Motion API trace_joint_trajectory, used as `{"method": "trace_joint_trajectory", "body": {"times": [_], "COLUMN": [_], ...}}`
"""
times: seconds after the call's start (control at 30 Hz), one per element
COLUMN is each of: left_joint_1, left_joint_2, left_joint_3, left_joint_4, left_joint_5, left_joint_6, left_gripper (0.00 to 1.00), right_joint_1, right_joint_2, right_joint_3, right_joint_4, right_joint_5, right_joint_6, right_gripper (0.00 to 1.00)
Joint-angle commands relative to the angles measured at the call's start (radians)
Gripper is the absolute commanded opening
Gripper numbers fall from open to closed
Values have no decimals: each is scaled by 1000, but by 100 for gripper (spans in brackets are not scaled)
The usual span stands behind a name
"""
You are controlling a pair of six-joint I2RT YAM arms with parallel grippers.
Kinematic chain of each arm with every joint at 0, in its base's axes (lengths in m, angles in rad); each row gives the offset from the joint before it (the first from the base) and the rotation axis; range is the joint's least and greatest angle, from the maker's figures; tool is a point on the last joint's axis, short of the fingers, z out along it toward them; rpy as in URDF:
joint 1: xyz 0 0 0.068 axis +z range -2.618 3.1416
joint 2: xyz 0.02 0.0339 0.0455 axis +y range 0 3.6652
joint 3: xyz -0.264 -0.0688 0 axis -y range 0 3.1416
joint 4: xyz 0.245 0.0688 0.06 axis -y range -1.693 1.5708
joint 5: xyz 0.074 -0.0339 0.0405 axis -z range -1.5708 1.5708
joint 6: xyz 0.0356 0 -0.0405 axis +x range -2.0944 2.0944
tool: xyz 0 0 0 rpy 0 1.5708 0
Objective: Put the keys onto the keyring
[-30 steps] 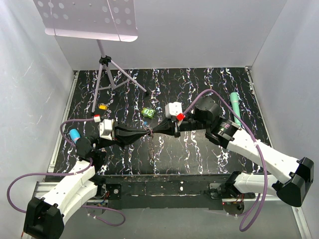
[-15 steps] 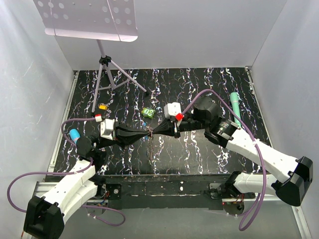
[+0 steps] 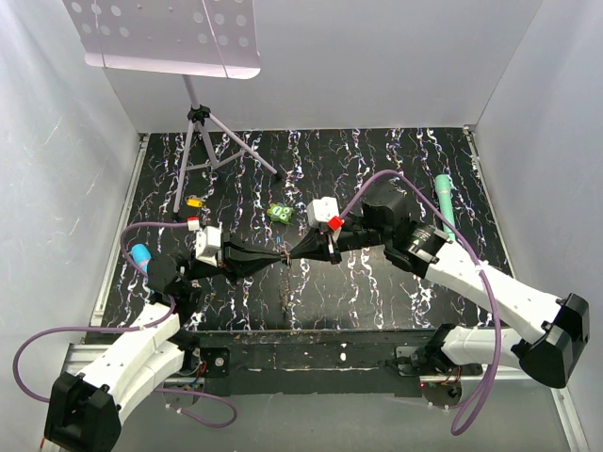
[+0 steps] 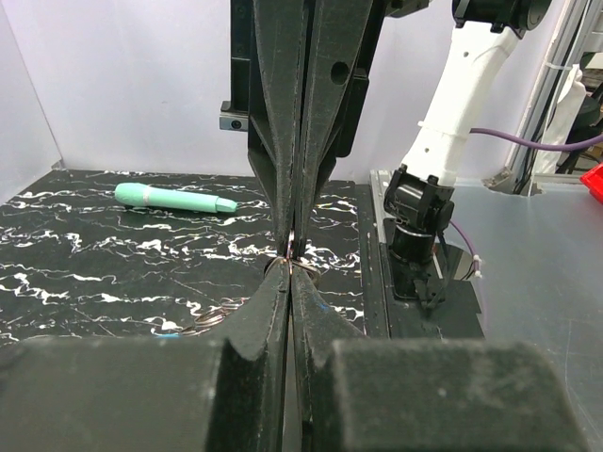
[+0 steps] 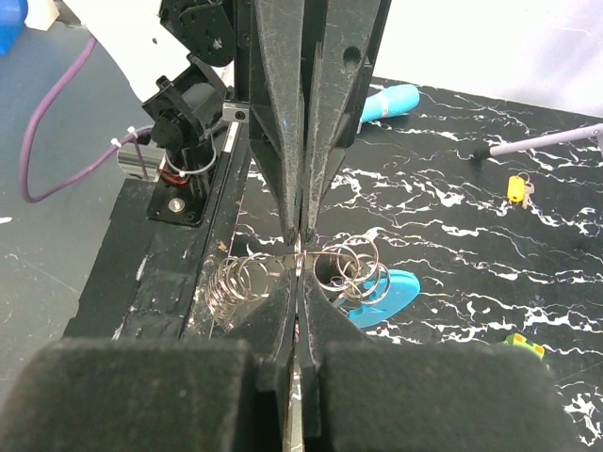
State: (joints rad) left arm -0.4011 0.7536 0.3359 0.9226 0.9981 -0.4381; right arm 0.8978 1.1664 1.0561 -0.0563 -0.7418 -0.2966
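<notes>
Keyring (image 5: 350,268) wire is caught right where the two end effectors meet tip to tip above the front middle of the surface (image 3: 377,169). The left end effector (image 3: 280,252) and the right end effector (image 3: 292,252) are both pressed together, and each appears to nip the thin wire. From the right wrist, silvery loops spill to either side of the pinch, with the blue clip (image 5: 384,294) hanging just beside them. From above, a fine strand dangles below the tips, so the loop looks to be carried clear of the surface. Over the last second little has changed at the pinch: both pairs of fingers have stayed clamped and the meeting point has barely drifted. The wrists behind it have shifted, the left one creeping inward toward the centre and the right one easing leftward and a touch nearer. That reads as a small re-aiming of a shared hold, probably to work the wire open or steady it, rather than a threading move. No keys can be made out at the tips or on the loops, so the threading itself seems not yet begun. Farther out, the green lumpy object (image 3: 278,214) lies just behind the tips, the orange-yellow piece (image 3: 194,201) sits off to the left, and the teal marker (image 3: 445,202) rests well apart on the right.
</notes>
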Motion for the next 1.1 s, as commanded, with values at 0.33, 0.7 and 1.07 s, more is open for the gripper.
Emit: {"method": "trace_joint_trajectory", "body": {"times": [0.33,0.7,1.07], "left_joint_1": [4,5,5], "left_joint_2": [-11,-19,-17], "left_joint_3": [41,52,54], "left_joint_4": [-18,-68,-71], "left_joint_5": [-7,5,5], "left_joint_6": [27,58,61], "left_gripper": [0,0,0], "right_joint_1": [6,6,6], "right_joint_2": [26,41,59], "right_joint_3": [81,104,119], "right_joint_4": [-36,-68,-83], "right_joint_5": [-74,-90,-91], "right_joint_6": [-26,-26,-19], "right_gripper": [1,1,1]}}
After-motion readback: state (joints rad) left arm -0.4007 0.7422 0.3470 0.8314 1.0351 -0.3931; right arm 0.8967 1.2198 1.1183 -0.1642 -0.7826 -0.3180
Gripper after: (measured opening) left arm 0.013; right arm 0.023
